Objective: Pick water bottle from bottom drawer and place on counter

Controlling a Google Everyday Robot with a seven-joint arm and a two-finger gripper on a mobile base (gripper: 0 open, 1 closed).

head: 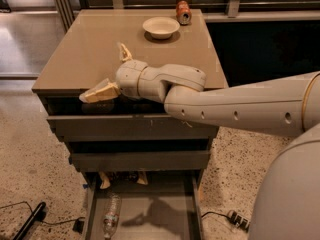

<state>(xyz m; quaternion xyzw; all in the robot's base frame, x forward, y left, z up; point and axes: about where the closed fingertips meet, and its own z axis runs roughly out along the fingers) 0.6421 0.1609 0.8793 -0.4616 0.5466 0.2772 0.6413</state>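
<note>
The water bottle (111, 216) lies on its side along the left wall of the open bottom drawer (160, 221), cap end toward me. My gripper (103, 71) is high above it, at the front left edge of the counter (80, 59). It is open and empty. One finger (97, 91) hangs over the counter's front edge and the other (124, 51) points back over the top. The arm (225, 109) reaches in from the right.
A white bowl (161, 27) stands and an orange-red soda can (183, 12) lies on its side at the back of the counter. The two upper drawers (135, 159) are nearly closed. Small items (122, 178) lie at the back of the bottom drawer. Cables (30, 221) and a plug (237, 219) lie on the floor.
</note>
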